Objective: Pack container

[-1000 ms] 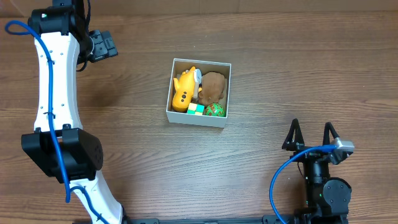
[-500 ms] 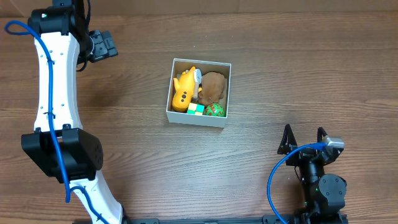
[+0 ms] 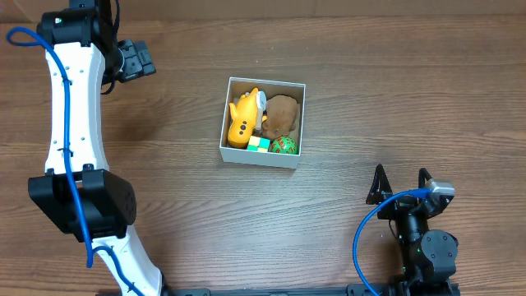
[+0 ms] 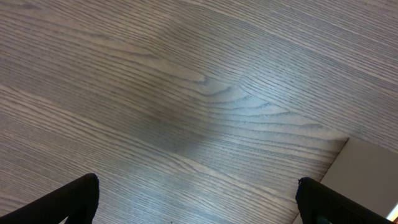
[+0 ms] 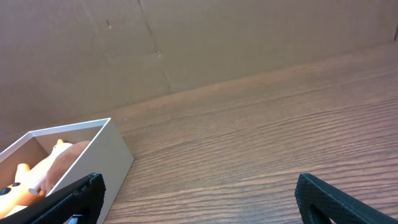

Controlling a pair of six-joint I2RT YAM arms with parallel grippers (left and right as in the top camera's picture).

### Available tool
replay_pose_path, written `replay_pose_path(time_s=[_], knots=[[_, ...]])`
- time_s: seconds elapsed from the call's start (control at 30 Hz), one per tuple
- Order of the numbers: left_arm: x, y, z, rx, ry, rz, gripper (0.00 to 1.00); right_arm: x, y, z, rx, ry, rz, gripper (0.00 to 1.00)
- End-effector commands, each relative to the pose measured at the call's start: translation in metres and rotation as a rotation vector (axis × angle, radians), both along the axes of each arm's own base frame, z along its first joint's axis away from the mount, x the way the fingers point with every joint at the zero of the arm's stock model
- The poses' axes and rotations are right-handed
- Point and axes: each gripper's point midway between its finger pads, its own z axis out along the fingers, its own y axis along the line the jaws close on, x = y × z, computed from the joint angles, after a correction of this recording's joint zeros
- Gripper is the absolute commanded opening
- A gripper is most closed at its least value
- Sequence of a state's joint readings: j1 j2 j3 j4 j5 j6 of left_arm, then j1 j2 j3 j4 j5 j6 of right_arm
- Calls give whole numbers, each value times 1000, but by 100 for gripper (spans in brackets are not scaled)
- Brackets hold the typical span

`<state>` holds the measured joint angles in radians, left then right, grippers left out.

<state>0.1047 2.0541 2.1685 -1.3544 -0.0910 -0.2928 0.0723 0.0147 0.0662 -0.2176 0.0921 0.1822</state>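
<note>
The container (image 3: 292,160), a square shallow box with white walls, stands in the middle of the table. It holds a yellow toy (image 3: 243,120), a brown plush (image 3: 283,109), a green ball (image 3: 285,145) and a small green-and-white cube (image 3: 260,145). Its white wall also shows in the right wrist view (image 5: 93,163) and its corner in the left wrist view (image 4: 367,171). My left gripper (image 3: 146,61) is open and empty at the far left, well away from the box. My right gripper (image 3: 401,182) is open and empty near the front right.
The left arm (image 3: 74,140) reaches along the table's left side from front to back. The right arm's base (image 3: 427,247) with a blue cable sits at the front right. A brown cardboard wall (image 5: 186,37) stands behind the table.
The right arm pulled back toward the front edge and its gripper shifted slightly left; since half a second ago it has been still. The left arm and the box have not moved.
</note>
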Motion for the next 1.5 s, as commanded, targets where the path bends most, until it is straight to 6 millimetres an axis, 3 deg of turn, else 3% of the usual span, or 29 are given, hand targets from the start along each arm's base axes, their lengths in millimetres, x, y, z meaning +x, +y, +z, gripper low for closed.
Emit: replay_pose_path(time_s=[0.0,0.83,0.97,1.13,1.3,1.47], knots=[[3,0,4,3,-15,-1,100,0,0,3,-5,-16,3,100],[2,1,10,5,-28,1,100,0,0,3,-5,-16,3,100],[-8,-2,48,13,-114,-4,100,0,0,3,-5,-16,3,100],[-49,-9,140,35,-337,-9,100,0,0,3,-5,-16,3,100],[-124,-16,236,62,-606,-9,100,0,0,3,-5,-16,3,100],[-210,-17,297,114,-823,19,100,0,0,3,-5,-16,3,100]])
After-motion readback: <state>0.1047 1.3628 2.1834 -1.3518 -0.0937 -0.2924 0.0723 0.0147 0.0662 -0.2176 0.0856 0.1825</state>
